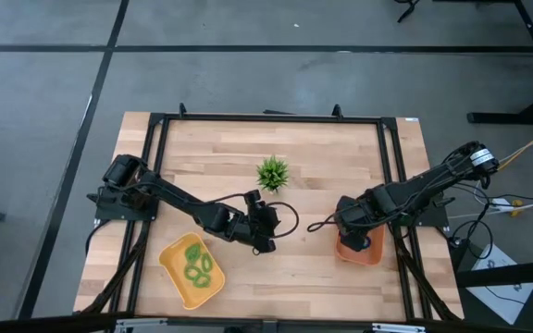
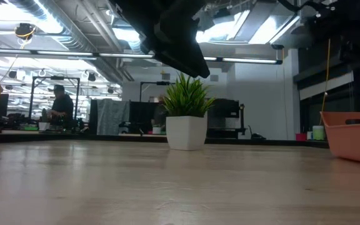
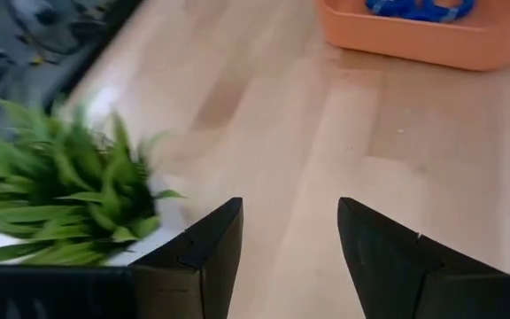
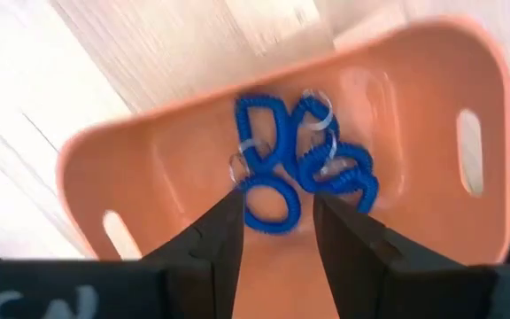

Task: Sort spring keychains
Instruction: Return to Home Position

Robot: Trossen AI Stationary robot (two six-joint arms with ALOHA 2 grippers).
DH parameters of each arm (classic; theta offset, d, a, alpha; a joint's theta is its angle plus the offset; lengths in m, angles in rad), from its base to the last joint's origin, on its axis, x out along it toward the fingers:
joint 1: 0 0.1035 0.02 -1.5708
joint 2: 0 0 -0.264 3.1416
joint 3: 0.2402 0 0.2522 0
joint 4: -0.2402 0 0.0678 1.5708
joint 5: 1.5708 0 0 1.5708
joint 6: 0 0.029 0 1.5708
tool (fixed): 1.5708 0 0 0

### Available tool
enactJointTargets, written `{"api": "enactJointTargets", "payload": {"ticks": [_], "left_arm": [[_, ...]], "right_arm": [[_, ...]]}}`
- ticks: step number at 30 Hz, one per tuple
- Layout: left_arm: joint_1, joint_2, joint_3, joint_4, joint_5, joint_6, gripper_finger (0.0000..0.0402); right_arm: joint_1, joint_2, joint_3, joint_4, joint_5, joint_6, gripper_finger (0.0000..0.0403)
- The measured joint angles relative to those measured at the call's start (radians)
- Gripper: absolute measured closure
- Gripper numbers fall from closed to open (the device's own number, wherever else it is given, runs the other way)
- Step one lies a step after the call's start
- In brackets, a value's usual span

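1. Since no keychain shows loose on the table (image 1: pixel 340 148), sorting looks finished: green keychains (image 1: pixel 198 265) lie in the yellow bin (image 1: pixel 169 254), table's left side
2. Left gripper (image 3: pixel 290 206) hovers mid-table between the bins, fingers apart, empty
3. Right gripper (image 4: pixel 277 199) hangs directly over the orange bin (image 4: pixel 149 159), fingers apart, empty; blue keychains (image 4: pixel 268 133) lie straight below, so its retreat should begin upward, clear of the rim

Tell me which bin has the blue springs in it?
The orange bin, under the right gripper, holds the blue springs. The yellow bin holds green springs.
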Motion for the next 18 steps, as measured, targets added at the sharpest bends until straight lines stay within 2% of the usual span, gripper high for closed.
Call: {"api": "enactJointTargets", "payload": {"ticks": [4,9,14,18], "left_arm": [[0.0,0.0,0.0,0.0,0.069,0.0,0.0222],[0.0,0.0,0.0,-0.002,0.106,-0.005,0.0222],[-0.004,0.0,0.0,-0.003,0.153,-0.022,0.0222],[-0.017,0.0,0.0,-0.003,0.184,-0.04,0.0221]], "right_arm": [[0.0,0.0,0.0,0.063,0.033,-0.01,0.0266],[0.029,0.0,0.0,0.15,0.146,-0.14,0.0266],[0.162,0.0,0.0,0.148,0.374,-0.254,0.0267],[0.313,-0.016,0.0,0.154,0.444,-0.286,0.0267]]}}
